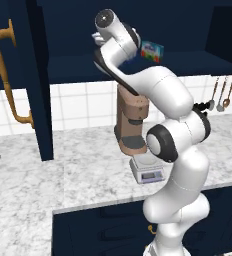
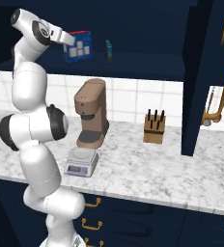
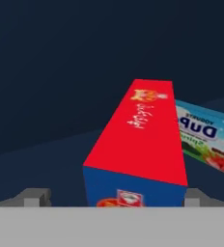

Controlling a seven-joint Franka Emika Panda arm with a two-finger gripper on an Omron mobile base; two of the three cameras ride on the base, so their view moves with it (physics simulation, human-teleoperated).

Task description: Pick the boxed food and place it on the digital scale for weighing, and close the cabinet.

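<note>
The boxed food (image 3: pixel 138 130), a carton with a red face and blue sides, stands on the shelf inside the open cabinet (image 2: pixel 147 29) and shows from the right base as well (image 2: pixel 79 46). My gripper (image 3: pixel 115 197) is open around its near end. One fingertip (image 3: pixel 193 197) is at the carton's right edge; the other (image 3: pixel 36 197) stands a little off its left side. The digital scale (image 1: pixel 147 170) (image 2: pixel 81 161) sits bare on the marble counter, below the arm and in front of the coffee machine. Both navy cabinet doors (image 1: pixel 18 75) (image 2: pixel 201 72) stand open.
A smaller light-blue and green box (image 3: pixel 205 137) (image 1: pixel 152 50) stands just behind and beside the carton on the shelf. The brown coffee machine (image 2: pixel 91 113) rises behind the scale, a knife block (image 2: pixel 154 128) to its right. Utensils (image 1: pixel 220 95) hang on the tiled wall.
</note>
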